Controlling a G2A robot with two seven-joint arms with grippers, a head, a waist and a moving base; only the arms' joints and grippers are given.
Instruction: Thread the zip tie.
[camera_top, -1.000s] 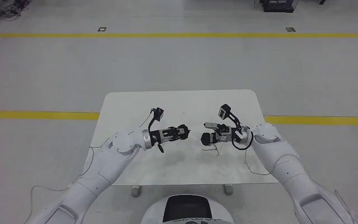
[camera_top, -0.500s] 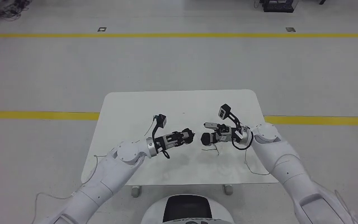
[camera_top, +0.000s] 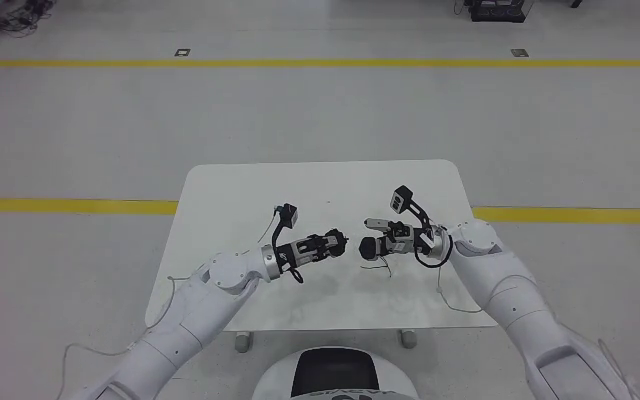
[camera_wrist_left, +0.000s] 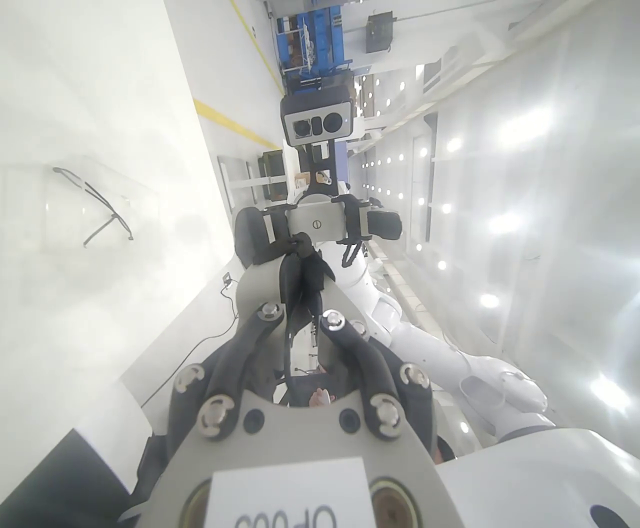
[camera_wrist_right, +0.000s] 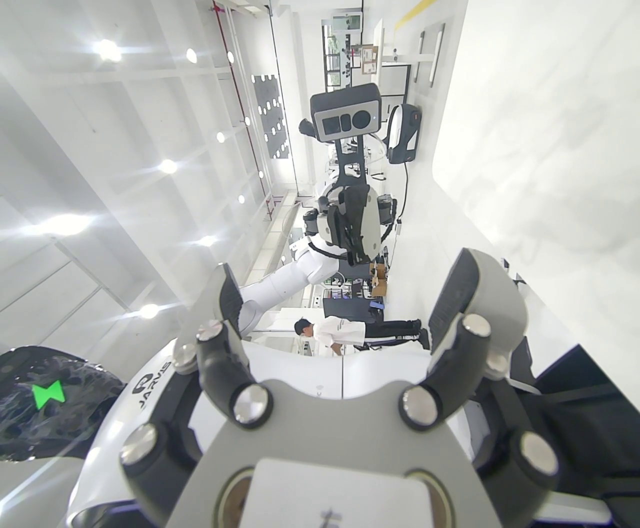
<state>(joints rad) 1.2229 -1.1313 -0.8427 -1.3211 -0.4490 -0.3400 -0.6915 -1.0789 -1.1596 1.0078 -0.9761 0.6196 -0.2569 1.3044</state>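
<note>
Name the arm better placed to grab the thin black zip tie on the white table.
Right, likely: the right tool is open, empty and beside the thin black zip tie; the left tool is shut, farther off.

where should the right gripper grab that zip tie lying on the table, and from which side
Grip the zip tie on its longer straight stretch, a little away from the bend. Come straight down from above with the open right gripper, fingers set across the strap. The zip tie lies flat and thin on the table, so a sideways approach would likely just push it along.
</note>
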